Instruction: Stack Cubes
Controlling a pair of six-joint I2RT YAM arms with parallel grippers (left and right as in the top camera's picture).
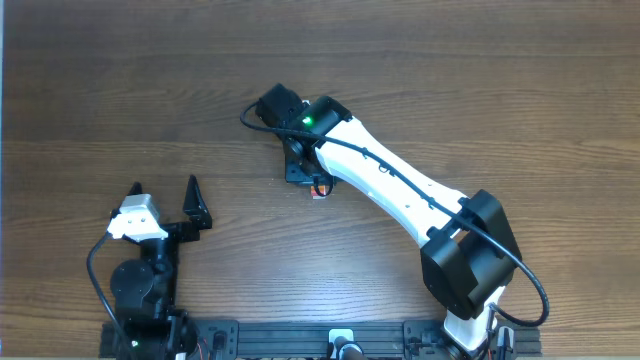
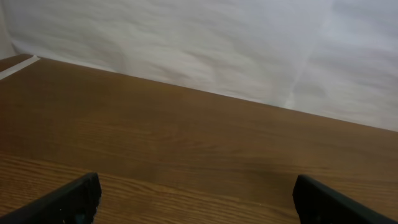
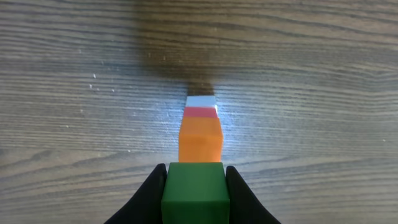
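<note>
I have the right gripper closed snugly on the green cube, centred over the orange cube so it should seat squarely.

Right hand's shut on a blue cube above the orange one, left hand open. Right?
No: the right hand holds a green cube, not blue; the right wrist view shows it. It is above the orange cube; left hand open.

Matt wood-grain table, smooth plastic-looking green cube
</note>
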